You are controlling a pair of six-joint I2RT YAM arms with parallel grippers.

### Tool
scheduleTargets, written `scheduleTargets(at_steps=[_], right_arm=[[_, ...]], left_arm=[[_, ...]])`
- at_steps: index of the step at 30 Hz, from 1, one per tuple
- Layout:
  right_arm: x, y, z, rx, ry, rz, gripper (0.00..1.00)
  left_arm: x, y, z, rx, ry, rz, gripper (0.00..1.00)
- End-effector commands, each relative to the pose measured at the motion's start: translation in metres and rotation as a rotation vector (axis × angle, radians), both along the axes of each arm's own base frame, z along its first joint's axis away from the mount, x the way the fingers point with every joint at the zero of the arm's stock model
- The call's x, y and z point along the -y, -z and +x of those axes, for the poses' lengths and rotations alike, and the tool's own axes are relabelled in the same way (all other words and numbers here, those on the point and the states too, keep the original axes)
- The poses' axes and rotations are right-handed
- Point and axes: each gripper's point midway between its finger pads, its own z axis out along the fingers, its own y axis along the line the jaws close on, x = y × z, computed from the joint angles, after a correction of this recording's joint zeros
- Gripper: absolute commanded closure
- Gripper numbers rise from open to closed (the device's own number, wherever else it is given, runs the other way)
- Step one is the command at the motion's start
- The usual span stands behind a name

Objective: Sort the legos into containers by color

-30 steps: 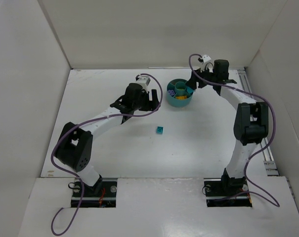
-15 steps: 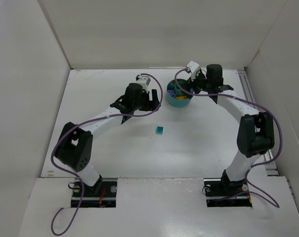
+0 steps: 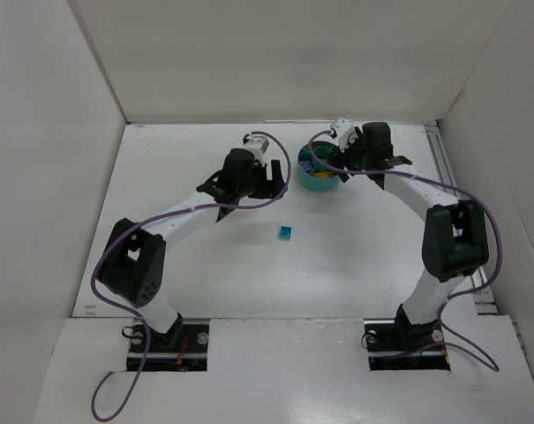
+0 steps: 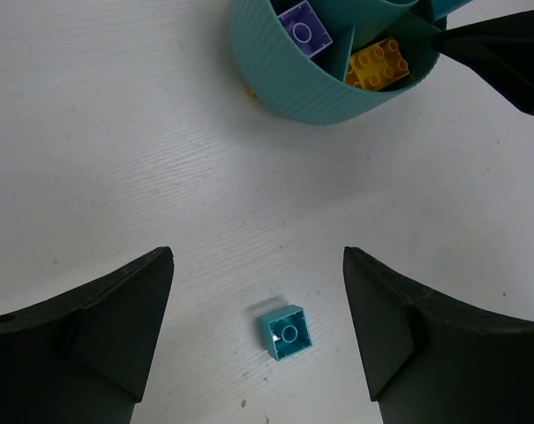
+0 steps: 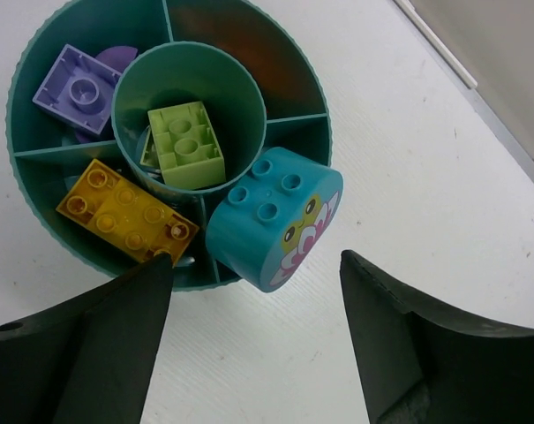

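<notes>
Left arm is bent at the elbow and reaches forward and inward. I see the left gripper (image 4: 258, 256) pointing down at the table (image 4: 116, 132), fingers spread with nothing in them. A small teal brick (image 4: 285, 331) lies flat on the table under the gap between them, hollow underside up, touching neither finger. The tub (image 4: 311, 93) sits ahead of those tips. Right arm is stretched far out, forearm turned inward, and the right gripper (image 5: 256, 263) hangs over the tub's near edge, fingers spread and empty. Just ahead of its tips a round teal brick (image 5: 271, 216) with a printed face lies tilted over the tub's rim; I see no contact with either finger. Further ahead, a light green brick (image 5: 185, 143) is in the centre ring. A yellow brick (image 5: 125, 212) fills the wedge ahead-left and a purple brick (image 5: 77, 88) the wedge beyond it.
</notes>
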Motion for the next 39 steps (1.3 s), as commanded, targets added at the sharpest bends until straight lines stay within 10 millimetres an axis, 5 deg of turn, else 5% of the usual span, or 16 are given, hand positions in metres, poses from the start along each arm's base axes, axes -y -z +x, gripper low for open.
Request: scheduleTargets(at_steps=[1,9,20,22,27,33,39], right_arm=[[-0.003,-0.007,0.008,0.026,0.002,0.000,0.20],[-0.010,-0.007,0.009,0.023,-0.026,0.018,0.52],[0.001,-0.018,0.004,0.007,0.008,0.040,0.75],[0.004,-0.024,0.004,0.011,0.011,0.045,0.75],[-0.008,-0.034,0.002,0.034,-0.054,0.057,0.44],[-0.025,-0.027,0.010,0.027,-0.081,0.048,0.36],[-0.025,-0.050,0.013,0.078,-0.062,0.070,0.37]], left_arm=[[0.002,-0.016,0.004,0.045,0.013,-0.021,0.26],[0.002,-0.016,0.004,0.045,0.013,-0.021,0.26],[0.003,-0.020,0.006,0.053,0.013,-0.026,0.26],[0.003,-0.020,0.006,0.053,0.013,-0.026,0.26],[0.003,-0.020,0.006,0.053,0.013,-0.026,0.26],[0.002,-0.016,0.005,0.050,0.017,-0.015,0.27],[0.001,-0.020,0.005,0.061,0.009,-0.016,0.27]])
